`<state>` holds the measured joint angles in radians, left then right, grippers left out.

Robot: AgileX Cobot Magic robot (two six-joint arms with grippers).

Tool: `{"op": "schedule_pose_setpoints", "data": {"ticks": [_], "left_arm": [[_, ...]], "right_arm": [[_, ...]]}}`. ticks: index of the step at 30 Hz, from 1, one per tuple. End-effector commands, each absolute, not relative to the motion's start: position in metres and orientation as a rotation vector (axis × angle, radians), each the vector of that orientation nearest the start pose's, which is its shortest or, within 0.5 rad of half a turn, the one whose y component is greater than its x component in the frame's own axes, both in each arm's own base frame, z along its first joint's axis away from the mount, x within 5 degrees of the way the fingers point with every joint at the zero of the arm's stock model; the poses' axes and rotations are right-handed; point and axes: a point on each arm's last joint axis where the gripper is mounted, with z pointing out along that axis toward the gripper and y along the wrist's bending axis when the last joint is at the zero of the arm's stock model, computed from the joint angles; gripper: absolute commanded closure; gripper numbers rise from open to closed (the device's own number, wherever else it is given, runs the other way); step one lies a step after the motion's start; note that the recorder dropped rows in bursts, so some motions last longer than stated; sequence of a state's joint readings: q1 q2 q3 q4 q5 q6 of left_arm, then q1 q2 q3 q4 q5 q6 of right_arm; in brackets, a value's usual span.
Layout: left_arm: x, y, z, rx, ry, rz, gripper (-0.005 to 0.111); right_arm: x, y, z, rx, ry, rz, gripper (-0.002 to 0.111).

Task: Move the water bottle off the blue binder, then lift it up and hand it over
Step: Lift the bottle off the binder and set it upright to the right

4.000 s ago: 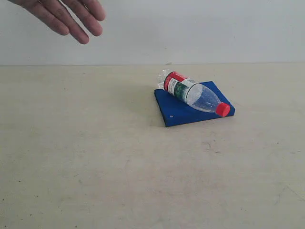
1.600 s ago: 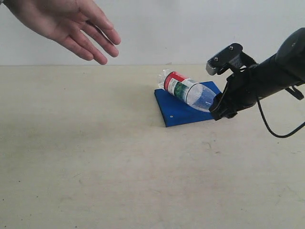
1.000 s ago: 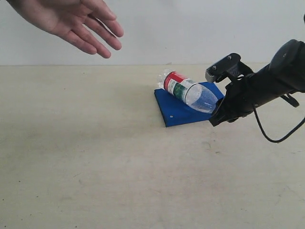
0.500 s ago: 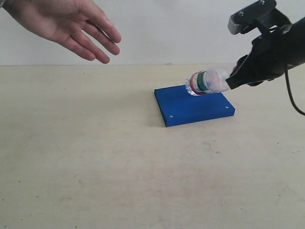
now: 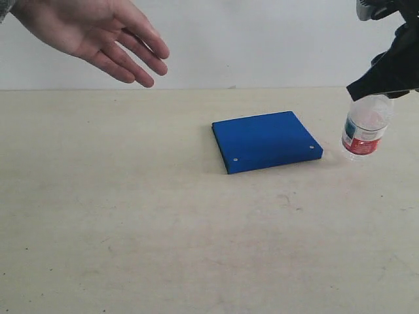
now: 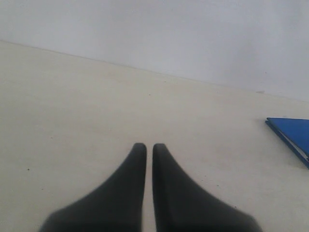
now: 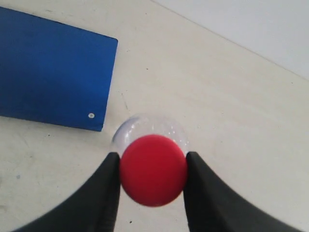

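Observation:
The water bottle [image 5: 364, 129] hangs upright just right of the blue binder [image 5: 265, 140], its base at or just above the table; contact cannot be told. My right gripper [image 5: 383, 88] is shut on its red cap [image 7: 153, 169], one finger on each side. The clear bottle body [image 7: 147, 126] shows below the cap, next to the binder's corner [image 7: 53, 72]. My left gripper [image 6: 146, 146] is shut with nothing in it, well above bare table, and does not show in the exterior view. The binder's edge [image 6: 292, 133] lies well off to its side.
A person's open hand [image 5: 98, 36] reaches in at the upper left of the exterior view, palm facing the camera, well above the table [image 5: 163, 229]. A pale wall stands behind the table's far edge.
My right gripper has carried the bottle off the binder to the right, turning it from lying flat to upright. The binder now lies bare. The hand stays at the upper left.

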<state>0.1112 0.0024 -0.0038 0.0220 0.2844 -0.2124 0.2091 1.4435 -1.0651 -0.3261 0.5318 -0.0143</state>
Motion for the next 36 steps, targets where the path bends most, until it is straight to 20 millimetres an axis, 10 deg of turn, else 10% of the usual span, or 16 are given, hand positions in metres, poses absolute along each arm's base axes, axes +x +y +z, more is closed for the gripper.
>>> {"op": "schedule_pose_setpoints", "data": {"ticks": [1,11,19,28,36], "left_arm": [[0.054,0.006,0.188,-0.264,1.741,-0.057,0.102],[0.054,0.006,0.188,-0.264,1.741,-0.057,0.102],[0.054,0.006,0.188,-0.264,1.741,-0.057,0.102],[0.054,0.006,0.188,-0.264,1.741,-0.057,0.102],[0.054,0.006,0.188,-0.264,1.741,-0.057,0.102]], "right_arm": [[0.307,0.047,0.299,-0.508,2.287,-0.271,0.108],[0.304,0.042,0.297,-0.482,2.338,-0.324,0.104],[0.303,0.04,0.296,-0.477,2.356,-0.343,0.05],[0.305,0.041,0.303,-0.474,2.313,-0.347,0.052],[0.317,0.041,0.362,-0.411,2.17,-0.372,0.052]]}}
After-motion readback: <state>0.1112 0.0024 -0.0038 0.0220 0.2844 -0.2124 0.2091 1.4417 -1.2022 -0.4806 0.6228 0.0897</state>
